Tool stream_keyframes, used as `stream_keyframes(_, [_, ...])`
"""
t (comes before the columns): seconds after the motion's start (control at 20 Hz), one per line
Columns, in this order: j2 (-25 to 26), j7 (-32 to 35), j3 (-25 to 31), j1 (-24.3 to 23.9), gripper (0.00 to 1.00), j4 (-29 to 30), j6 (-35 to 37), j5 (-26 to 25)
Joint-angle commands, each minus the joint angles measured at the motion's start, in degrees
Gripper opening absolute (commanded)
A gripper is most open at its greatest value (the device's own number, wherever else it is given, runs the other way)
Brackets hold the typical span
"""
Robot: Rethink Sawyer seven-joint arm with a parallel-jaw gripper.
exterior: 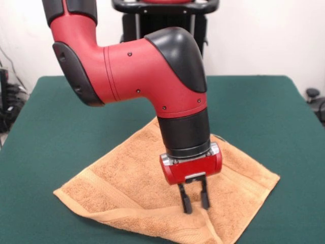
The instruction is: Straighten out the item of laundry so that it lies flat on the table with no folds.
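Note:
The orange-tan towel [127, 183] lies corner-on, like a diamond, on the green table [45, 127], near its front edge. The towel's near edge is folded over into a thick band, and a raised crease runs from the gripper down to the front corner. My gripper [195, 206] points down at a slant over the towel's near right part. Its fingers [186, 202] stand apart with their tips at the cloth, not yet pinching it. The arm hides the towel's middle and far corner. No white tag shows.
The robot's pedestal [162, 20] stands at the far side of the table. Cables and dark gear lie off the table at the left edge [7, 101] and at the right edge [315, 99]. Green table top shows to the left, right and behind the towel.

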Motion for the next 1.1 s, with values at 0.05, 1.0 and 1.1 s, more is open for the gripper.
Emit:
stream_keyframes(0.05, [6.4, 0.1, -2.4, 4.7, 0.00, 2.7, -1.5, -4.2])
stream_keyframes(1.0, [-0.6, -6.4, 0.1, 3.6, 0.00, 0.0, 16.7, 2.8])
stream_keyframes(1.1, [-1.2, -9.3, 1.2, 3.2, 0.00, -2.8, 21.4, 3.7])
